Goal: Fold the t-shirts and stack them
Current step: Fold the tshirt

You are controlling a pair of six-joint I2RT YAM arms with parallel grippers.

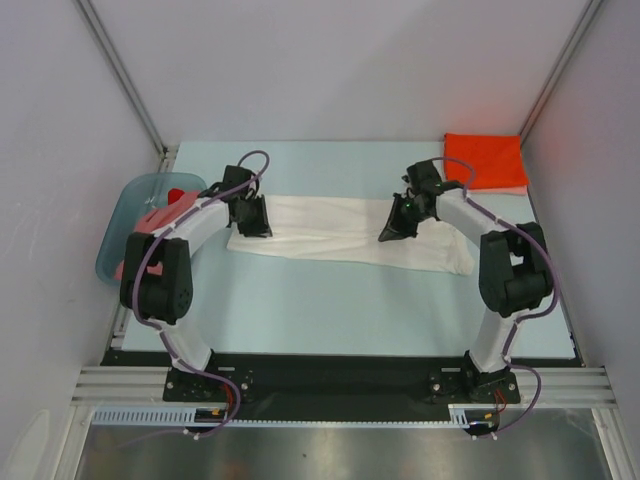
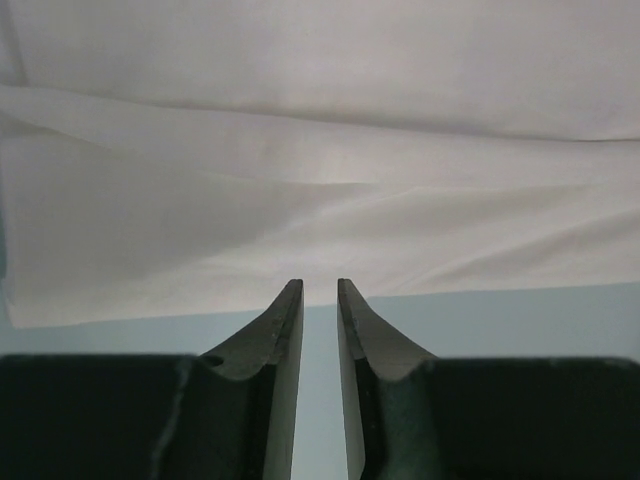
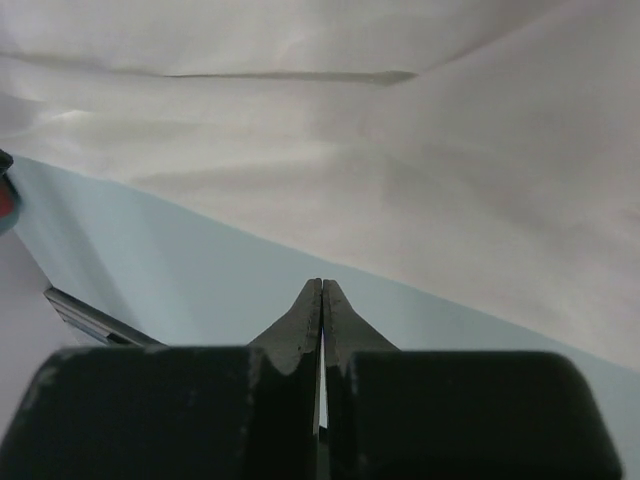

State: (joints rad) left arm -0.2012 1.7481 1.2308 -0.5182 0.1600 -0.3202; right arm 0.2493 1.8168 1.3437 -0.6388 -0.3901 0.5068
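Note:
A large white t-shirt lies folded into a long strip across the middle of the table. My left gripper hangs over its left end. In the left wrist view the left gripper has its jaws a narrow gap apart with nothing between them, the tips at the near edge of the white cloth. My right gripper is over the strip's right half. In the right wrist view the right gripper is shut and empty above bare table, just short of the cloth edge.
A folded orange-red t-shirt lies at the back right corner on top of a paler one. A blue-grey basin sits at the left edge with red and pink cloth in it. Walls close in the table on three sides.

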